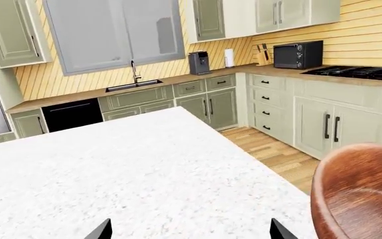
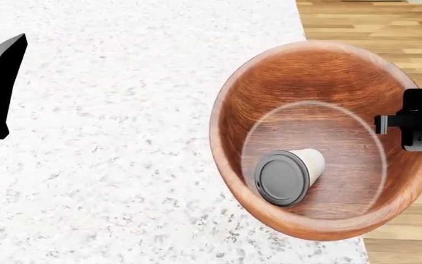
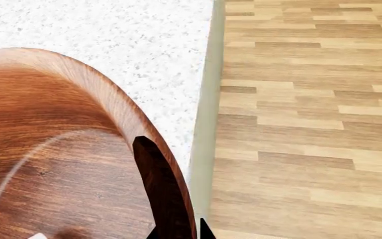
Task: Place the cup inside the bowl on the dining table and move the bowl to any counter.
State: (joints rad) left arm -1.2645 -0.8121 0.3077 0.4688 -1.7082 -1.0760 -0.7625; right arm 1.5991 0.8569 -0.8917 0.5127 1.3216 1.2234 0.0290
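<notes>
- The cup (image 2: 288,175) lies on its side inside the bowl (image 2: 314,82), its grey lid facing up toward the head camera, so the first part of the task seems done; the step in hand is carrying the bowl to the counter (image 1: 177,79).
- The bowl is at the right edge of the tabletop (image 2: 123,110), and part of it hangs over the wooden floor (image 3: 310,99).
- The right gripper (image 3: 175,219) is clamped on the bowl's rim, with one finger inside the wall and one outside.
- To do it well, I think the bowl should be kept level and moved slowly. The hold is on one side of the rim only, so the heavy bowl could tilt or slip, and the cup could roll out.
- The left gripper (image 1: 189,230) is spread wide and holds nothing; it is above the tabletop, well apart from the bowl. It could support the opposite rim.
- The counter with the black sink (image 1: 133,85) is across the room, so the base will probably have to drive there.
- Count: one cup, one bowl, two grippers, one sink.
</notes>
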